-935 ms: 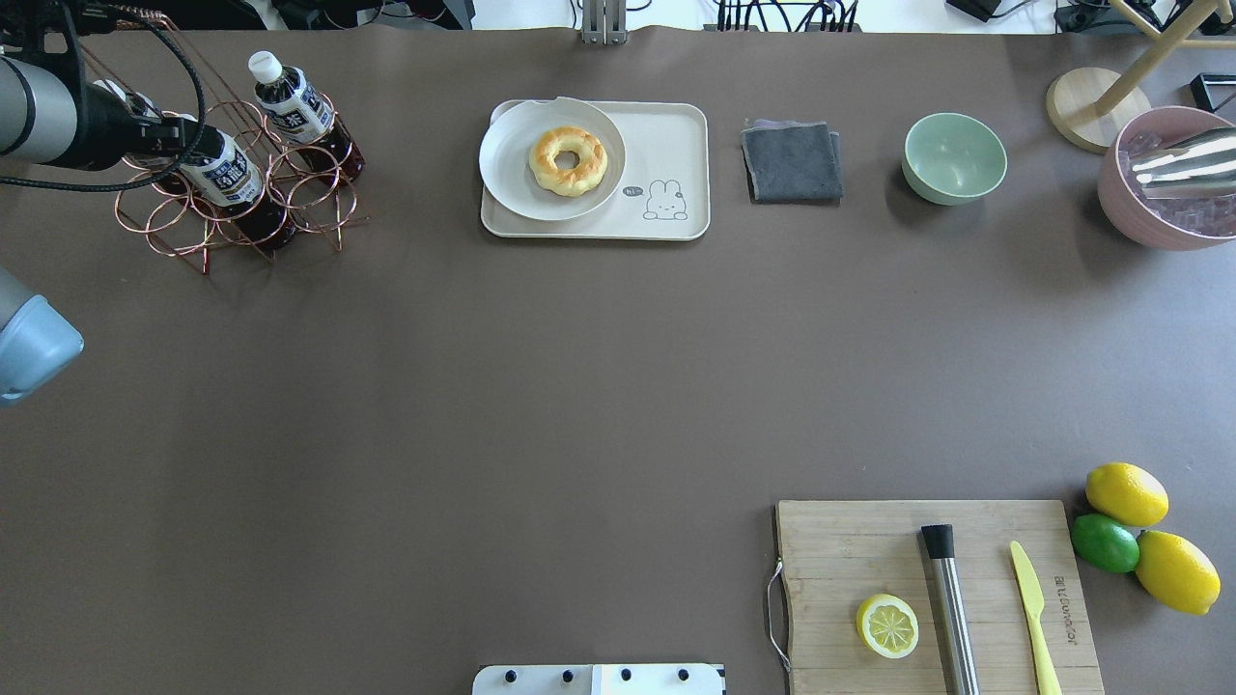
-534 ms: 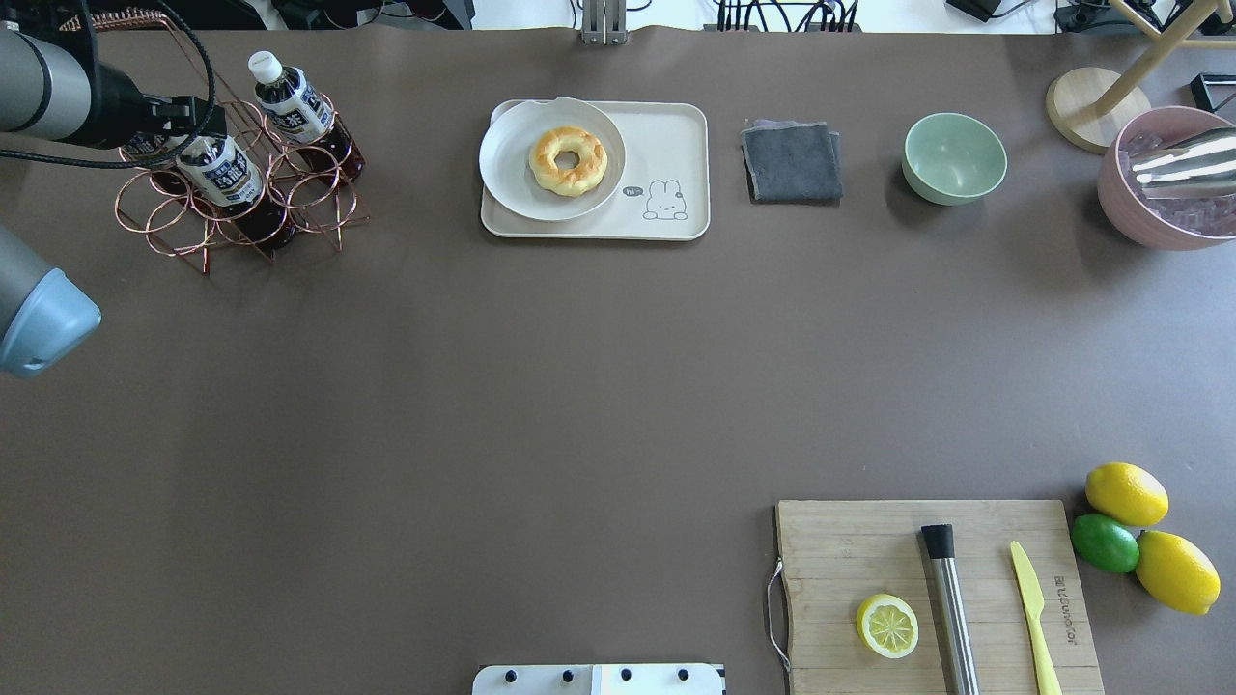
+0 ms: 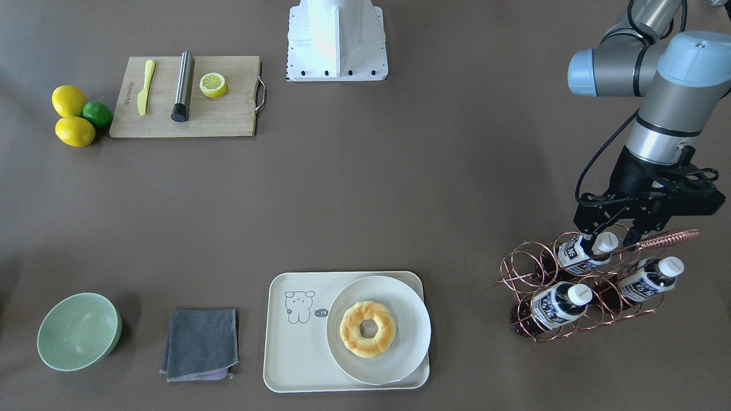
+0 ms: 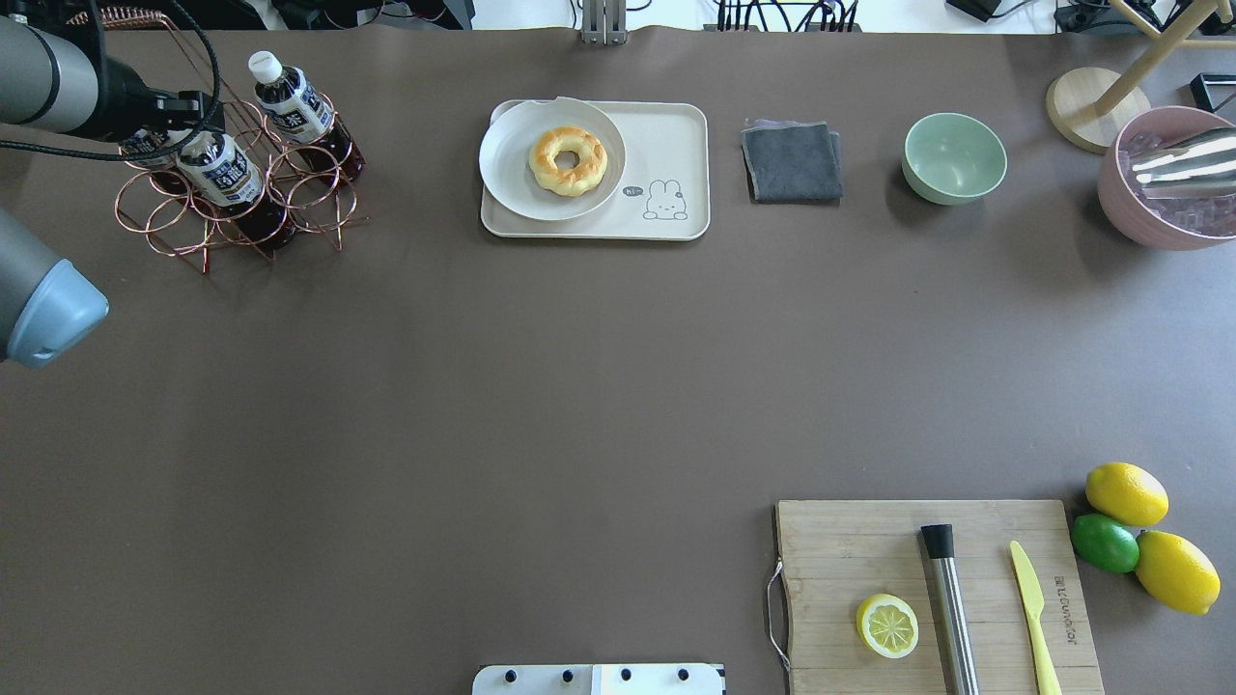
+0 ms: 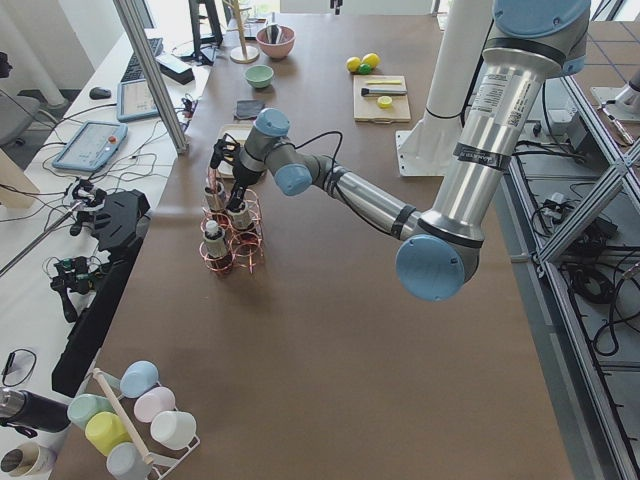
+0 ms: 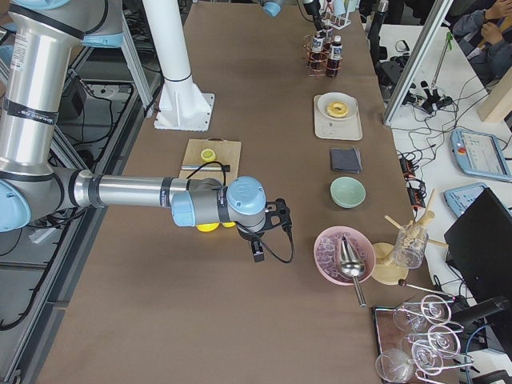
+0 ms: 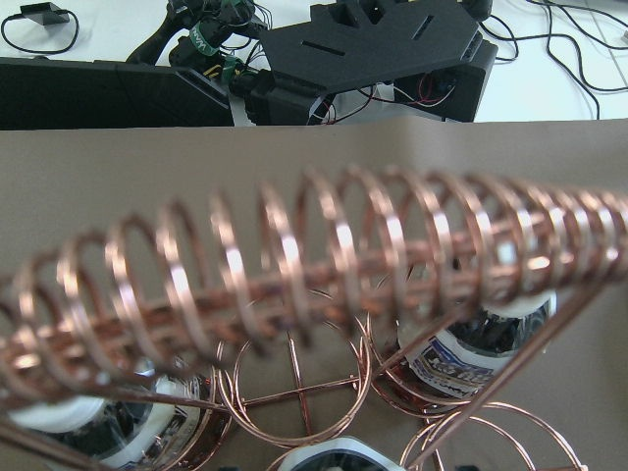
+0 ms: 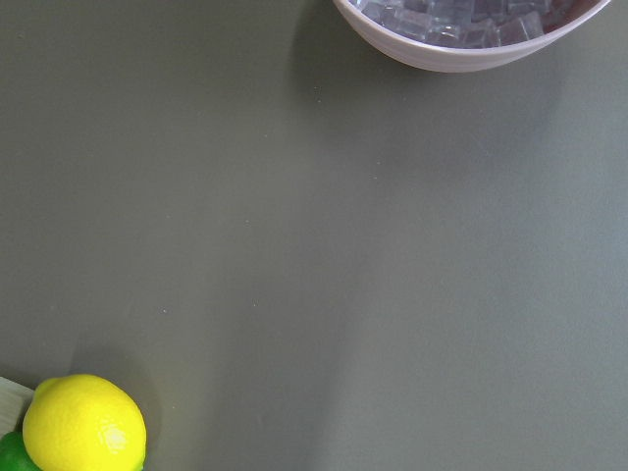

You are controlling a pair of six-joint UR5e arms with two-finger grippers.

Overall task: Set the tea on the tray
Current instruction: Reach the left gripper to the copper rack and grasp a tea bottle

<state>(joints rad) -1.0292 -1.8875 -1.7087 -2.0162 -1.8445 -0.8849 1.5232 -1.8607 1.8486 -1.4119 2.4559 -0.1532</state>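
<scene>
Three tea bottles lie tilted in a copper wire rack (image 4: 193, 227) at the table's far left. One bottle (image 4: 290, 101) is at the rack's far right and another (image 4: 224, 172) is in the middle. The third (image 3: 645, 279) is partly under my arm in the overhead view. My left gripper (image 3: 606, 233) is open, its jaws either side of the middle bottle's (image 3: 577, 254) white cap. The left wrist view shows the rack's coil handle (image 7: 294, 285) close up. The cream tray (image 4: 676, 135) with the bear drawing is to the right. My right gripper (image 6: 260, 240) hangs over bare table; I cannot tell its state.
A white plate (image 4: 512, 174) with a donut (image 4: 568, 160) fills the tray's left half. A grey cloth (image 4: 792, 159), green bowl (image 4: 954, 157) and pink ice bowl (image 4: 1168, 183) line the far edge. The cutting board (image 4: 830, 579), lemons (image 4: 1125, 494) and a lime sit near right.
My left arm has moved only slightly over the rack, and its gripper has closed a little. The bottles have not moved.
</scene>
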